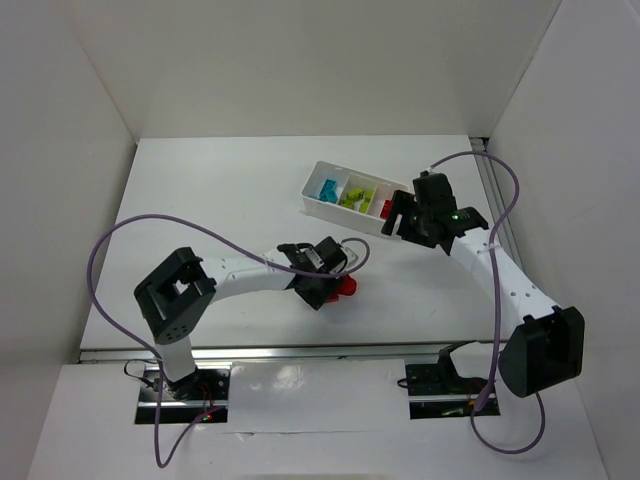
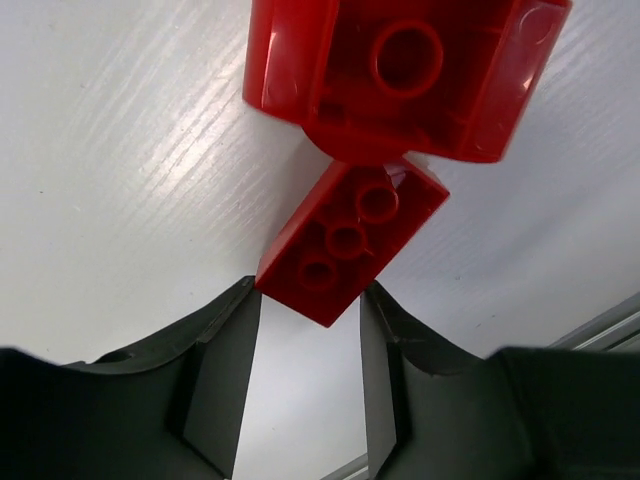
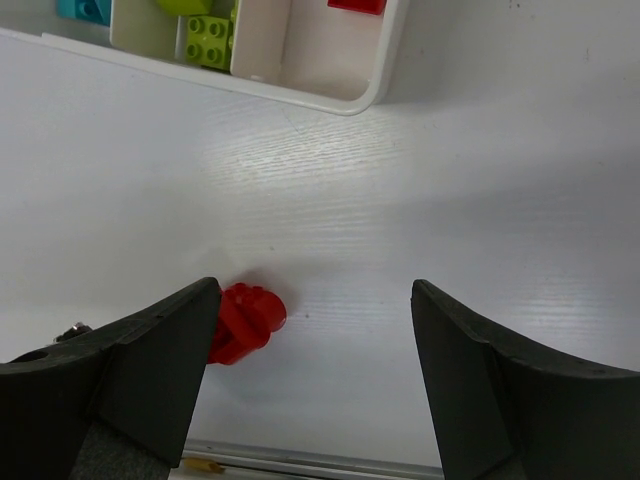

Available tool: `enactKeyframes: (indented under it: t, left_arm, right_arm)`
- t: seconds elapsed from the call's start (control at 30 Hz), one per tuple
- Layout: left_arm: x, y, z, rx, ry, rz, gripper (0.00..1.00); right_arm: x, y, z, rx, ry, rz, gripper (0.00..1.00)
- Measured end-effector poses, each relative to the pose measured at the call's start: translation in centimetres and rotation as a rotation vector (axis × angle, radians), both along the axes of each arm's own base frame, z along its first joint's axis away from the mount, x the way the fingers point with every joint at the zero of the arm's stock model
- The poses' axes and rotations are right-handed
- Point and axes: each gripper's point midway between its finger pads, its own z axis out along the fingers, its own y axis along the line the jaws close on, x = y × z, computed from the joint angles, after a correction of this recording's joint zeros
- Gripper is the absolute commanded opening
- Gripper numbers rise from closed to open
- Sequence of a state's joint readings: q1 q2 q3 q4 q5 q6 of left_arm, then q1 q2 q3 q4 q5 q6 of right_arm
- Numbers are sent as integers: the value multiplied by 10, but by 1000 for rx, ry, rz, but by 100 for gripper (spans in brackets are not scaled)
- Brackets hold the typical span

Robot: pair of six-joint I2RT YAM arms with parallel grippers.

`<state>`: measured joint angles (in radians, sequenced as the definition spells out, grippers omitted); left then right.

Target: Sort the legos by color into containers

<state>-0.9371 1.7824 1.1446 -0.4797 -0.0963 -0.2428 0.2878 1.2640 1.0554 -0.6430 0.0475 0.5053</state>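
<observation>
Two red legos sit together on the surface (image 1: pixel 200 200) near its middle, the smaller red lego (image 2: pixel 350 240) pinched at its tip by the left gripper (image 2: pixel 308 305) and the larger red lego (image 2: pixel 400 70) just beyond it, while the right gripper (image 3: pixel 315 300) hangs wide open, holding nothing, by the right end of the tray (image 1: pixel 312 190) farther right.

white arms (image 1: pixel 250 272), black joints (image 1: pixel 175 295) and fingers (image 3: pixel 140 370) (purple cables (image 1: pixel 497 310))
</observation>
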Motion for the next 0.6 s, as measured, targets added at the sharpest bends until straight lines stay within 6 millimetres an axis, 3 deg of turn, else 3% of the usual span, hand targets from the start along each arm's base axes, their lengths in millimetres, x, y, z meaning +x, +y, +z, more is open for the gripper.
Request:
enactKeyframes:
  t: [0.3,0.33,0.37,0.4,0.5,0.6]
  left_arm:
    - [12,12,15,-11,-14,44,53]
    - [14,13,19,-17,-17,52,56]
    - [17,14,24,-24,-19,60,76]
    - [20,14,28,-33,-21,68,88]
    - [27,17,37,-56,-16,89,100]
    - [30,28,43,-65,1,122,98]
  right_arm:
    - [0,0,0,0,1,0,83]
    - [0,1,0,2,2,7,83]
    - [-1,2,-1,7,5,18,83]
    - [-2,5,-1,16,9,35,85]
    - [-7,19,-5,39,32,115,86]
    - [-17,43,-22,43,90,228,86]
